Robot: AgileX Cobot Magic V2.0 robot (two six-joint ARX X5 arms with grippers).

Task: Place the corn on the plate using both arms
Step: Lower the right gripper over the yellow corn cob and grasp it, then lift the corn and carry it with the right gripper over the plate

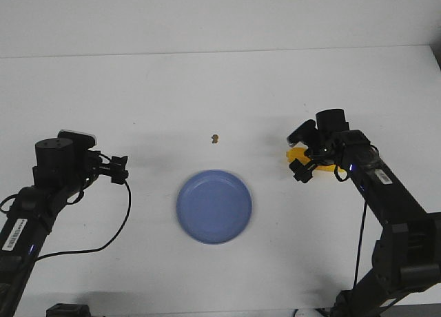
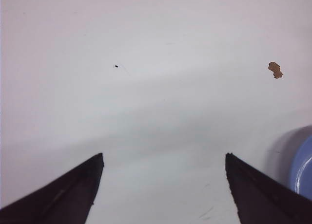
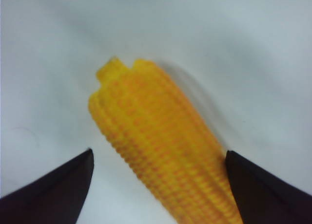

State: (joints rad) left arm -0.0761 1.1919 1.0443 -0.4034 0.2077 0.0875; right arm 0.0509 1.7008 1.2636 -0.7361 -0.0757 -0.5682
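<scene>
Right gripper (image 3: 158,158), jaws spread, straddles the corn cob (image 3: 163,148) right of the blue plate (image 1: 214,206); left gripper (image 2: 163,158), released, hovers left of the plate.

Lab: bare white table (image 1: 220,89)

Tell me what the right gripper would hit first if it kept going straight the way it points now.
Most likely the corn. In the right wrist view the cob lies directly between the open fingers of the right gripper, with nothing ahead of it but the table underneath. How close it already is cannot be judged.
</scene>
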